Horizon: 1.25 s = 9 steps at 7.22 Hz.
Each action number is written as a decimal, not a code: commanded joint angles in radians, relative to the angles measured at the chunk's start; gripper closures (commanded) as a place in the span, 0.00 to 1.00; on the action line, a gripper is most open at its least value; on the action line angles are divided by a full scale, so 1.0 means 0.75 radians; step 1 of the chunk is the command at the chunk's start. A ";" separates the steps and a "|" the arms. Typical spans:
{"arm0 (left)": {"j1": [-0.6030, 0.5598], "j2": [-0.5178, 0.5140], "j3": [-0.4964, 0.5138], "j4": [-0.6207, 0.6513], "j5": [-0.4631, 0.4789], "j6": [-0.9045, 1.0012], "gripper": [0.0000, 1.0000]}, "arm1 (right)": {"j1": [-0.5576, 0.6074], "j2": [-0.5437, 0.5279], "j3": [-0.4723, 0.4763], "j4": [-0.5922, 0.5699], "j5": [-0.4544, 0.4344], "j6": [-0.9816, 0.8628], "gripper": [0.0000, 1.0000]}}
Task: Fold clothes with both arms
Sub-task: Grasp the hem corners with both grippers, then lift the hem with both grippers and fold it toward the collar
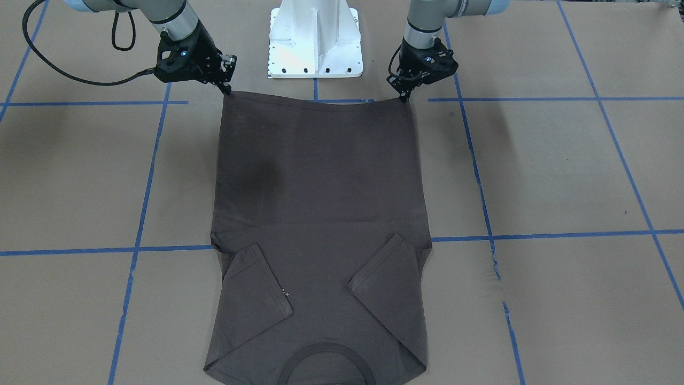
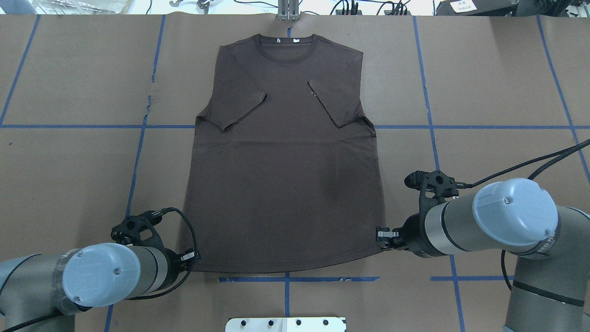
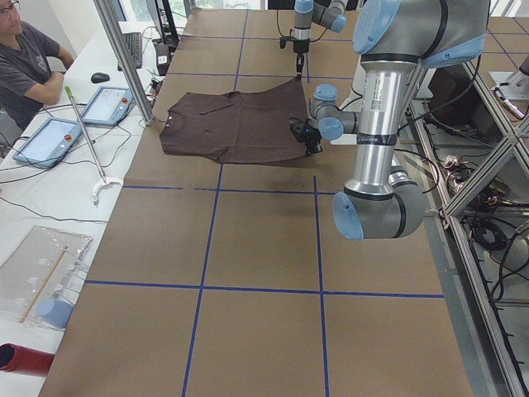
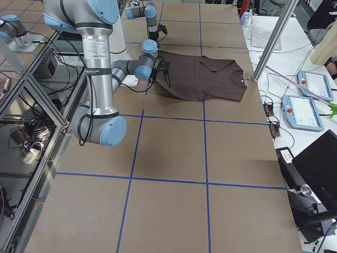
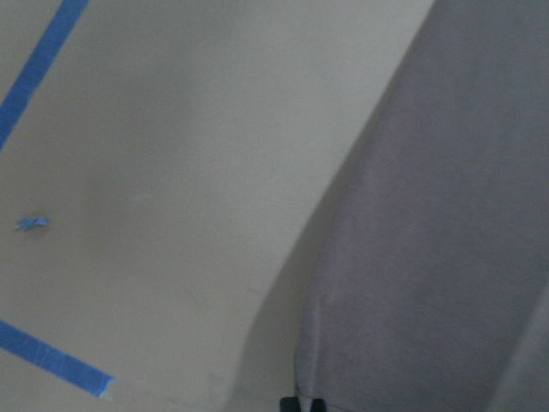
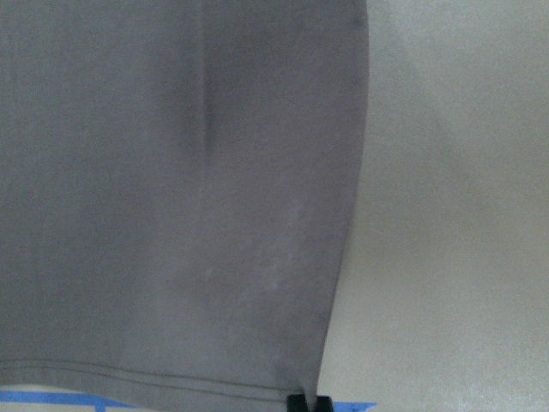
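The dark brown-grey T-shirt (image 2: 286,184) lies front up on the brown table, collar (image 2: 286,48) at the far side and both short sleeves folded inward over the chest. My left gripper (image 1: 404,97) is shut on one near hem corner and my right gripper (image 1: 228,91) is shut on the other. The hem (image 1: 315,101) runs taut between them, slightly off the table. In the left wrist view the closed fingertips (image 5: 302,403) sit at the cloth's edge. The right wrist view shows the same at the stitched hem corner (image 6: 300,386).
The white pedestal base (image 1: 315,43) stands just behind the hem. Blue tape lines (image 2: 138,152) grid the brown table. A seated person (image 3: 25,58), tablets (image 3: 50,141) and a metal post (image 3: 124,58) are on the operators' side beyond the collar.
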State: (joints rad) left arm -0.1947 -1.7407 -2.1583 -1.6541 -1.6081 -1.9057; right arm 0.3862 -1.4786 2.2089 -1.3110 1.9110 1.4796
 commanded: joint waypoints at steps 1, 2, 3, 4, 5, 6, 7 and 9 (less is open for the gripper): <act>0.113 0.000 -0.192 0.155 0.001 0.005 1.00 | -0.026 -0.136 0.157 -0.001 0.125 0.013 1.00; 0.165 -0.002 -0.277 0.186 0.001 -0.007 1.00 | -0.083 -0.164 0.194 -0.001 0.127 0.017 1.00; 0.208 0.000 -0.369 0.219 -0.003 -0.007 1.00 | -0.130 -0.182 0.233 -0.001 0.127 0.017 1.00; 0.223 -0.009 -0.380 0.236 -0.008 -0.003 1.00 | -0.136 -0.180 0.245 -0.001 0.127 0.025 1.00; 0.203 -0.015 -0.383 0.236 -0.012 0.019 1.00 | -0.130 -0.176 0.231 -0.001 0.117 0.023 1.00; 0.164 -0.023 -0.370 0.236 -0.026 0.094 1.00 | -0.064 -0.134 0.199 -0.001 0.125 0.015 1.00; 0.054 -0.051 -0.356 0.236 -0.032 0.239 1.00 | 0.063 -0.062 0.138 0.003 0.135 -0.003 1.00; -0.214 -0.092 -0.293 0.236 -0.162 0.480 1.00 | 0.302 0.050 0.017 -0.001 0.176 -0.245 1.00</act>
State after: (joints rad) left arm -0.2388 -1.7919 -2.4112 -1.4767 -1.6781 -1.6579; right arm 0.5012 -1.4923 2.2766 -1.3096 2.0209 1.4108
